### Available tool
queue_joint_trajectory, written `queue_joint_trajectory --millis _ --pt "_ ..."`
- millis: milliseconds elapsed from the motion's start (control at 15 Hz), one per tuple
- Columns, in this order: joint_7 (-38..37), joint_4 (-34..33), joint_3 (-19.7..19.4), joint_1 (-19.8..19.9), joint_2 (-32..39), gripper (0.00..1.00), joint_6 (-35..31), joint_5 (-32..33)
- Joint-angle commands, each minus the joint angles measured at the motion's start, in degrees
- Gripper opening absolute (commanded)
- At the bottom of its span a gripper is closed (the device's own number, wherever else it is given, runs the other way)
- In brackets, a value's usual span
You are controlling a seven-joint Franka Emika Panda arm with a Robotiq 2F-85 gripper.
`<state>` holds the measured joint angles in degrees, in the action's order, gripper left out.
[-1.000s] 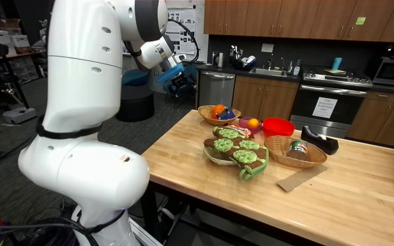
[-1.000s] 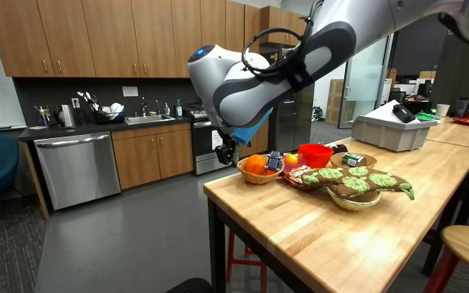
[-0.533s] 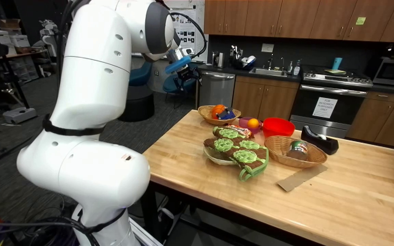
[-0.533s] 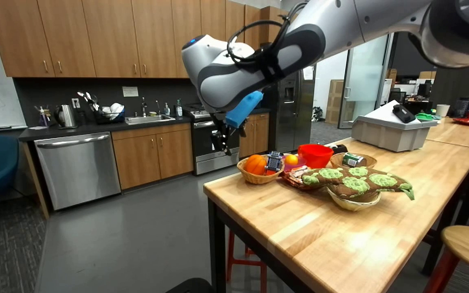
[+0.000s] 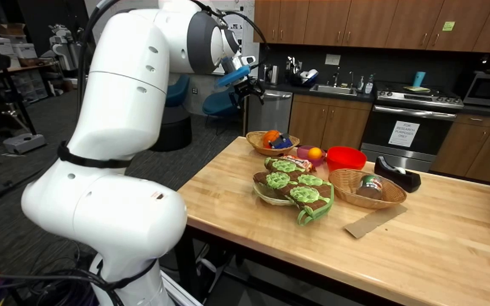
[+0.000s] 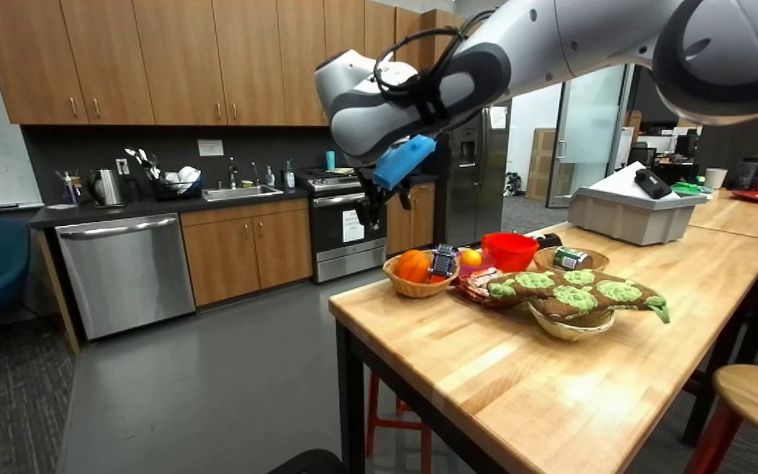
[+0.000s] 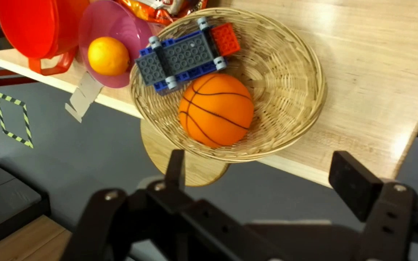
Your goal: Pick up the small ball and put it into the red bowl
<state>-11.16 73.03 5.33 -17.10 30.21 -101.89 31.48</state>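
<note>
Jaws stand wide apart, released, in the wrist view, with gray floor (image 7: 267,194) showing between them. From the small ball (image 7: 216,110), one jaw sits at about seven o'clock and the other at four, both apart from it. In both exterior views they hang in the air, higher than the wicker basket (image 6: 412,288) and the table (image 6: 458,342). Taking the ball as the clock's center in the wrist view, the red bowl (image 7: 27,29) lies to the left at ten o'clock, partly out of view. Just beside it, nearer but also at ten, a pink bowl (image 7: 102,18) holds an orange (image 7: 108,56). A block toy (image 7: 180,54) comes next, at eleven o'clock. The small ball rests in the wicker basket: round, bright orange, crossed by thin dark curved lines.
</note>
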Motion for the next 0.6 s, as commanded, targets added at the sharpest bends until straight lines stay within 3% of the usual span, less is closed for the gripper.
queue_joint_trajectory --millis 0,333,533 --pt "0.4 -3.88 -2.24 0.6 0.12 1.0 2.0 -2.7" --pt "0.56 -6.83 -3.55 1.91 0.96 1.0 2.75 -5.87" --pt "0.46 -5.76 -2.08 3.21 1.54 1.0 1.77 -9.97"
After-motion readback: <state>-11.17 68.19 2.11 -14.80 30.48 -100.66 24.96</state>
